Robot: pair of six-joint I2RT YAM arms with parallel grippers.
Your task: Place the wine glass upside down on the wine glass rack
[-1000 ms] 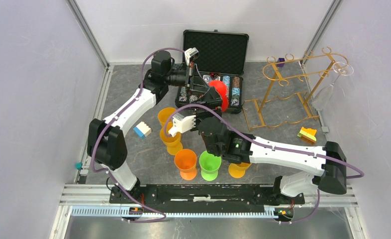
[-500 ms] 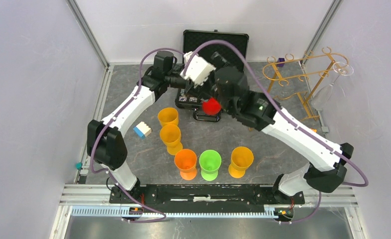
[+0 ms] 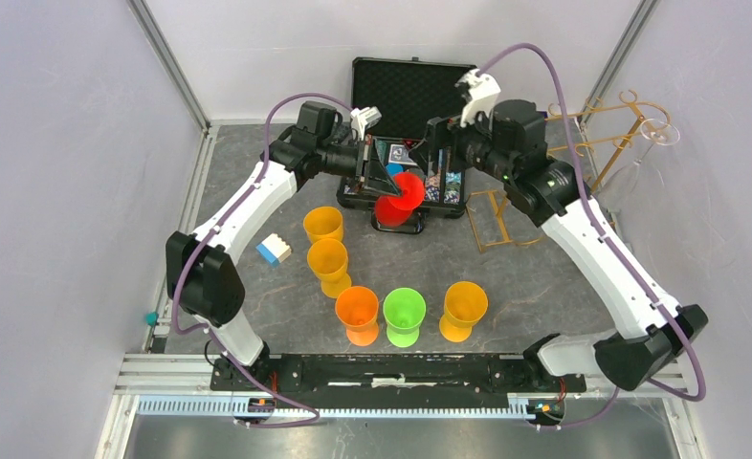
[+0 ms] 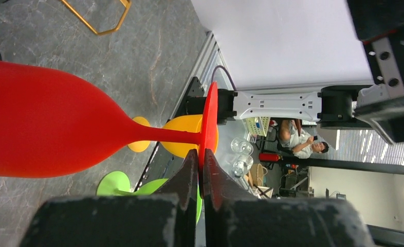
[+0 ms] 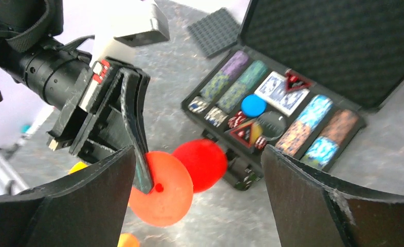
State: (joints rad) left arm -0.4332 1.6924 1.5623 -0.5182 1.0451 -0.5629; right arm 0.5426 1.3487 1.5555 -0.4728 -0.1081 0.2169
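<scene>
- Since a second earlier, the right arm had swung from the case's near edge further over the case (image 3: pixel 413 86), bringing its claw (image 3: pixel 439 145) to face the left one; the glass had shifted only slightly.
- Left claw (image 4: pixel 200 165) was clamped shut on the rim of the red glass's (image 3: pixel 398 196) foot, holding it in the air just in front of the case's near edge, clear of the tabletop.
- Right claw stood wide open and empty above the case's chip tray, near the glass but not touching it.
- The step in hand looked like a handover from left to right, with a clear glass already hung on the rack (image 3: pixel 629 97), which stood to the right of the case.
- The glass was held inverted. Its long axis ran roughly upright, foot on top and bowl pointing down at the table.
- Next, the right claw probably needed to close on the stem or foot before the left let go. The glass would then need keeping bowl-down so its foot could slide between the rack's rails.
</scene>
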